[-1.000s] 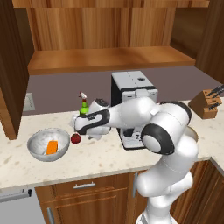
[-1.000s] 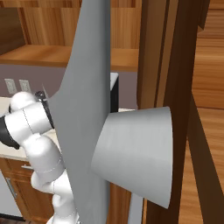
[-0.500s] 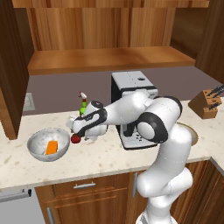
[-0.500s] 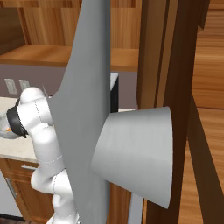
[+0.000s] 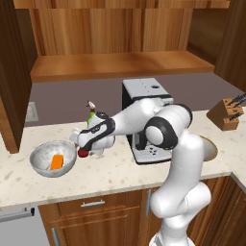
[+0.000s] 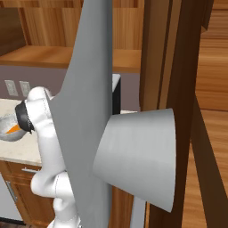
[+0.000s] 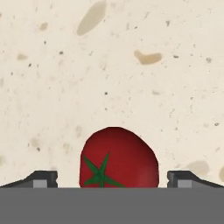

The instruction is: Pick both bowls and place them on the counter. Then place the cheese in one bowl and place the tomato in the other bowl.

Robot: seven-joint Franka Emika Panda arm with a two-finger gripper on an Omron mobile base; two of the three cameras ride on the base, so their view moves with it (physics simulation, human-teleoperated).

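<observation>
Gripper lowered over the tomato since the earlier frame.

In the hand view the tomato (image 7: 118,158) is framed between wide-open fingertips (image 7: 42,178), not gripped, lying on the counter (image 7: 131,65); round, no long axis, green stem facing the camera. Farther off, the cheese (image 5: 56,161) is already seated in the marbled bowl (image 5: 42,166). The tomato's bowling is judged outstanding.

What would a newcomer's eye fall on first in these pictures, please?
Probably the red tomato on the speckled counter, lying between the two fingertips of the open gripper. Next, the orange cheese inside the grey bowl at the counter's left, beside the white arm reaching down there.
</observation>
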